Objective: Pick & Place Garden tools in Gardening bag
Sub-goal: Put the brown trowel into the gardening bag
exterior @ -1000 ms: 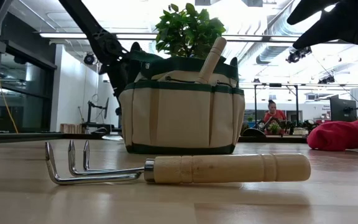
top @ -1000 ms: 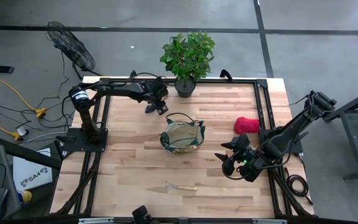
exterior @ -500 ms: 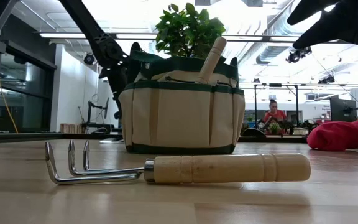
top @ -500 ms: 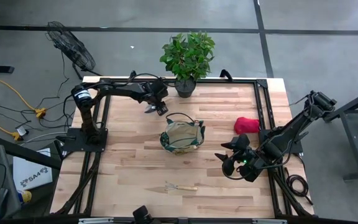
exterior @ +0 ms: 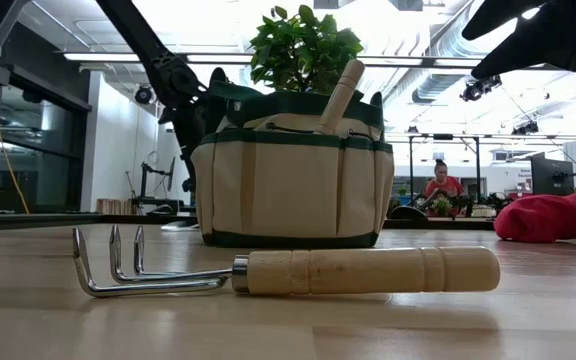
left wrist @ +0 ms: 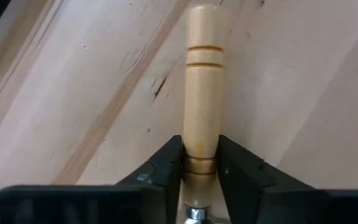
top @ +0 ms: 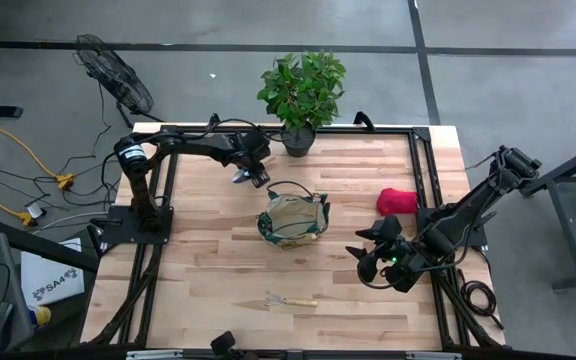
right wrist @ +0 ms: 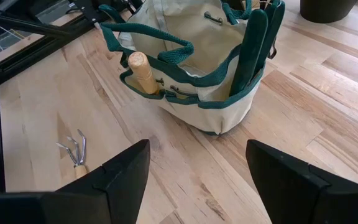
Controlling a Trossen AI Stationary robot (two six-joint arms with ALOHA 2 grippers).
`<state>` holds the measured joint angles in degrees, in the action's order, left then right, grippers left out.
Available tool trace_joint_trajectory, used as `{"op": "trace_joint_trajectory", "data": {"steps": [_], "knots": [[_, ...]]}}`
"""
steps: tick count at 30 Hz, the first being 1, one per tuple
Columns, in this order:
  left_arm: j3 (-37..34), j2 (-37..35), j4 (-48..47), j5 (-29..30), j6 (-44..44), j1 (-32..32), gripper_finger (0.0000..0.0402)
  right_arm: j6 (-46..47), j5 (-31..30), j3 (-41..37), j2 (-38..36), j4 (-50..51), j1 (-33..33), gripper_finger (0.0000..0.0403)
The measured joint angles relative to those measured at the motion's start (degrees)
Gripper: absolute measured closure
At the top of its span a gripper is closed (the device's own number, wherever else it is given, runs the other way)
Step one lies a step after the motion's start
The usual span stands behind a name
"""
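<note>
The tan gardening bag point(top: 293, 216) with green trim stands mid-table on its base. A wooden handle point(right wrist: 143, 71) and dark shears handles point(right wrist: 253, 50) stick out of it. A wooden-handled hand fork point(top: 290, 300) lies flat near the front edge. It also shows in the low view point(exterior: 288, 270). The red soft bundle point(top: 396, 200) lies right of the bag. My left gripper point(top: 248, 172) is beyond the bag's far left, shut on a wooden-handled tool point(left wrist: 202, 81). My right gripper point(top: 368, 255) is open and empty, to the near right of the bag. My left gripper pinches the tool's wooden handle point(left wrist: 202, 149) between its two fingers point(left wrist: 166, 168), close to the metal collar end. The fingers lie across the handle, whose free end reaches away past them over the table. I cannot tell whether the tool touches the tabletop.
A potted green plant point(top: 301, 95) stands at the far edge behind the bag. A dark metal frame point(top: 423, 190) runs along the table's sides. Bare wood lies left of the bag and around the fork. A person point(exterior: 438, 185) sits far off in the room.
My left arm has shifted a little, its gripper closing on the wooden-handled tool. The bag, the fork, the red bundle and my right gripper have kept still.
</note>
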<state>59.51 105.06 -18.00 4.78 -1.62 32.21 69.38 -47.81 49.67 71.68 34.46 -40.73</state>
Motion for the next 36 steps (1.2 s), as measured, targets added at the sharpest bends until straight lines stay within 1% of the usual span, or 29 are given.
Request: {"op": "trace_joint_trajectory", "data": {"steps": [3,4,13,16,19,25,29,31,36], "knots": [[-0.01,-0.02,-0.09,0.28,0.52,0.0,0.0339,0.0,0.0,0.0,0.0,0.0,0.02,0.0144],[-0.01,-0.02,-0.11,0.29,0.58,0.0,0.0342,0.0,0.02,0.0,0.0,0.0,0.0,0.0144],[-0.07,-0.02,0.0,0.98,1.9,-0.04,0.0342,0.0,0.55,0.0,0.0,0.0,0.0,0.0144],[-0.12,-0.25,-0.1,1.1,2.23,-0.04,0.0342,-0.11,1.62,0.0,0.0,0.02,-0.01,0.0144],[-0.23,-0.83,-0.68,2.33,3.33,-0.01,0.0342,-0.15,1.92,0.0,0.0,0.04,-0.04,0.0144],[-0.38,-4.94,-2.77,6.58,4.88,0.09,0.0342,-0.39,2.26,0.0,0.0,0.28,-0.04,0.0144],[-0.31,-8.18,-6.18,7.29,6.01,-0.04,0.0342,-0.39,3.07,0.0,0.0,0.64,-0.04,0.0144],[-0.27,-9.87,-6.9,7.92,6.4,-0.53,0.0342,-0.39,3.08,0.0,0.0,0.72,-0.04,0.0144],[-0.27,-14.57,-9.64,11.75,7.7,-3.55,0.0342,-0.4,3.1,0.0,0.0,0.9,-0.04,0.0144]]}}
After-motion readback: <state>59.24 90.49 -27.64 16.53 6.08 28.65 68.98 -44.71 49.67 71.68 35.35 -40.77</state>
